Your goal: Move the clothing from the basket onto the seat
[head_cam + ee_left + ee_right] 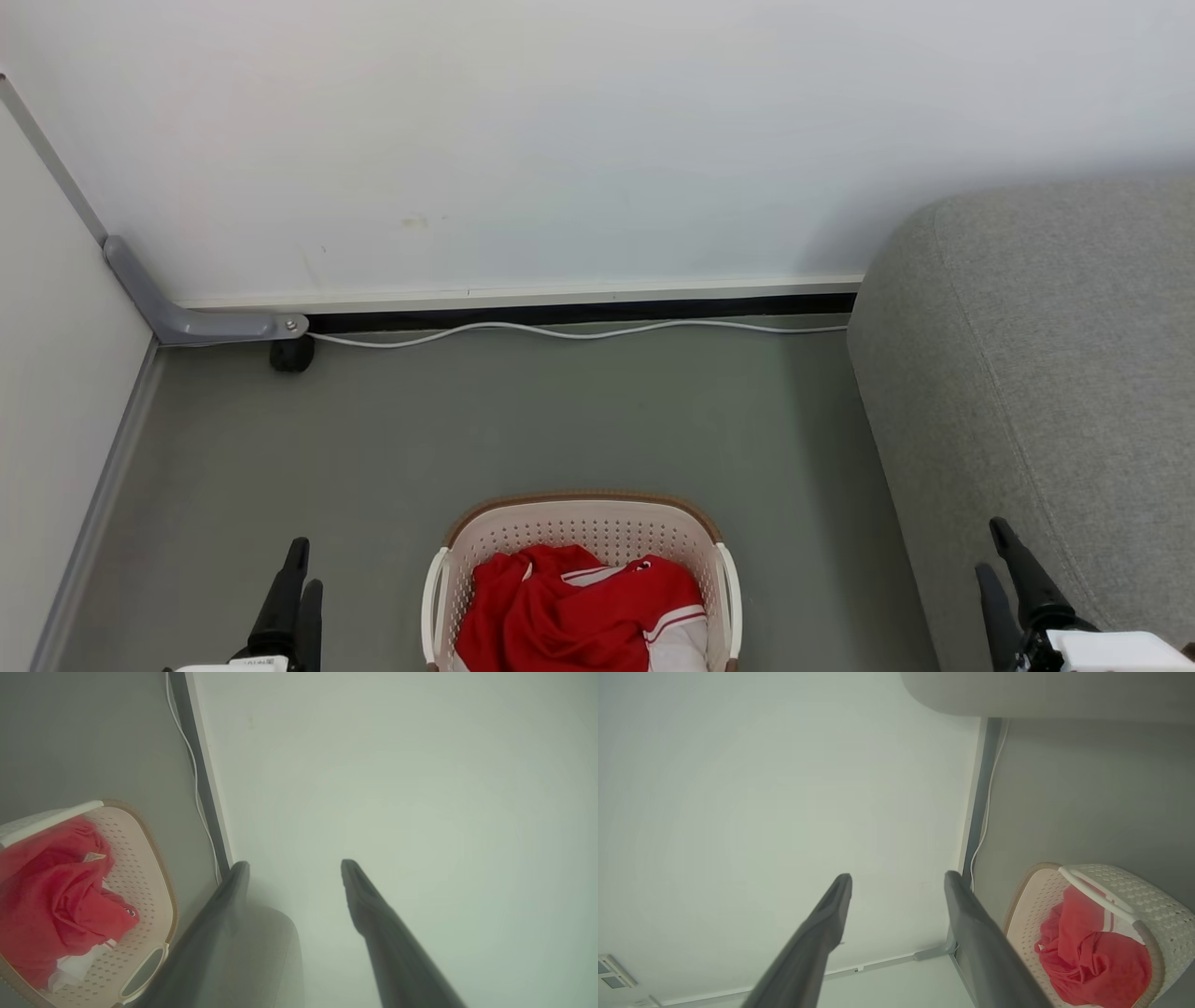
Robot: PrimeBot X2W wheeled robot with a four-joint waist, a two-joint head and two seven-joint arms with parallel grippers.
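both pincers [299,569] [1008,560] gape empty; red clothing [579,616] fills the basket [579,513].

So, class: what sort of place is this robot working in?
Probably a room corner at home or a mock-up: a laundry basket of red clothing on the floor, a grey sofa, and a white cable along the wall.

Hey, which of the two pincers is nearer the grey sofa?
The right pincer: it shows against the edge of the grey seat, while the left pincer stands over the floor on the other side of the basket.
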